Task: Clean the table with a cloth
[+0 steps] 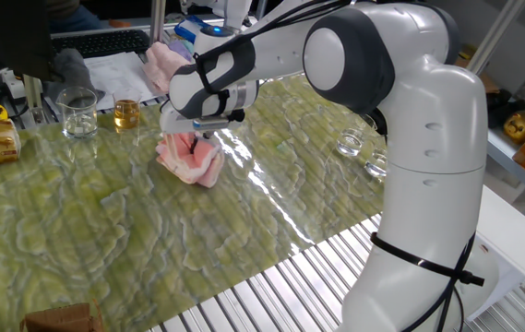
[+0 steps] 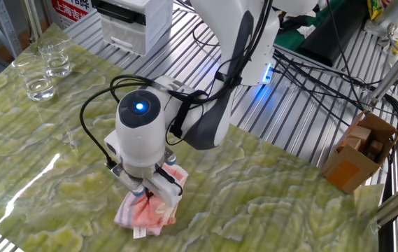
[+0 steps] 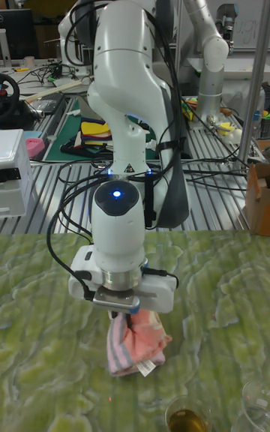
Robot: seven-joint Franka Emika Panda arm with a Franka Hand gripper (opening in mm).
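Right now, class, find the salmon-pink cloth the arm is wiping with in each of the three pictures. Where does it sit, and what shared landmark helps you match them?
One fixed view: the cloth lies upper left of centre, under the gripper.
The other fixed view: lower left of centre, beneath the wrist.
Tall fixed view: low centre, hanging below the gripper onto the table.
Shared landmark: the gripper closed on the cloth.

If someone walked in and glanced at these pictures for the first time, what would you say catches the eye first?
Probably the big white arm bending over the glossy green marbled table, with a blue light glowing on its wrist in the other fixed view. Next, the salmon-pink cloth, bunched on the table and pinched by the tool pressing down on it. Clear glasses stand at the table's edge, away from the cloth.
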